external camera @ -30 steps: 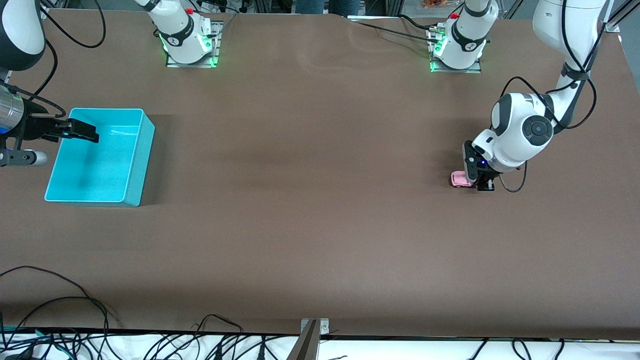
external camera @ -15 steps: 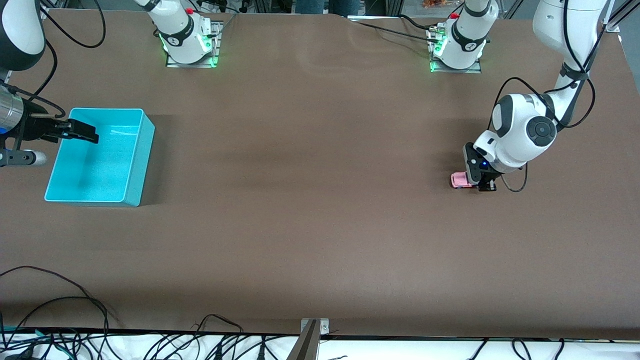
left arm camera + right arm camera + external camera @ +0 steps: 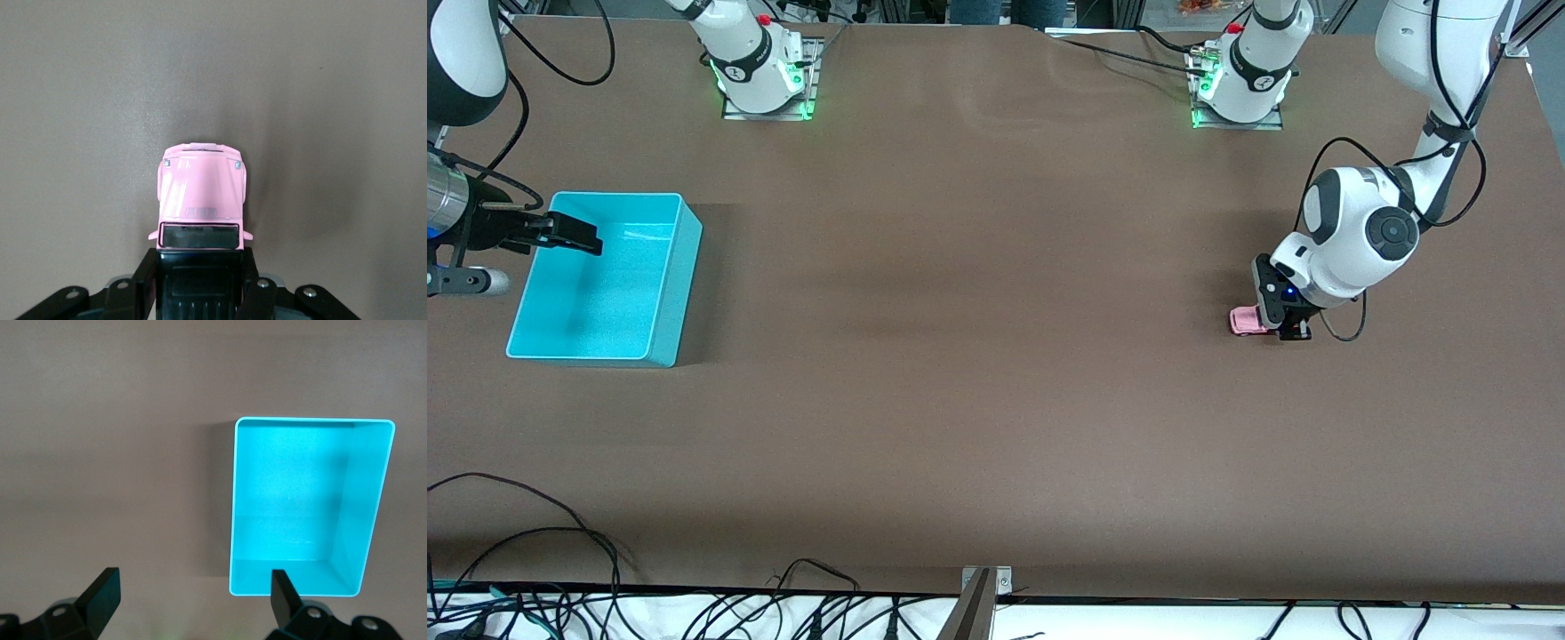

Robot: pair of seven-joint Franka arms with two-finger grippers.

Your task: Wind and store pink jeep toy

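The pink jeep toy [image 3: 1245, 320] [image 3: 202, 200] rests on the brown table toward the left arm's end. My left gripper [image 3: 1282, 331] [image 3: 200, 280] is shut on the jeep's rear part, its fingers [image 3: 143, 283] pressed against both sides of the black roof panel. The pink hood sticks out ahead of the fingers. My right gripper [image 3: 574, 233] [image 3: 193, 593] hangs open with nothing in it over the edge of the turquoise bin [image 3: 680, 267] [image 3: 243, 507], which holds nothing.
Both arm bases [image 3: 760, 71] [image 3: 1240, 84] stand along the table's edge farthest from the front camera. Loose cables [image 3: 560, 569] run along the edge nearest that camera. Bare brown tabletop [image 3: 978, 311] stretches between the bin and the jeep.
The left arm's wrist has shifted very slightly with the jeep in its grip. The right arm has not moved.
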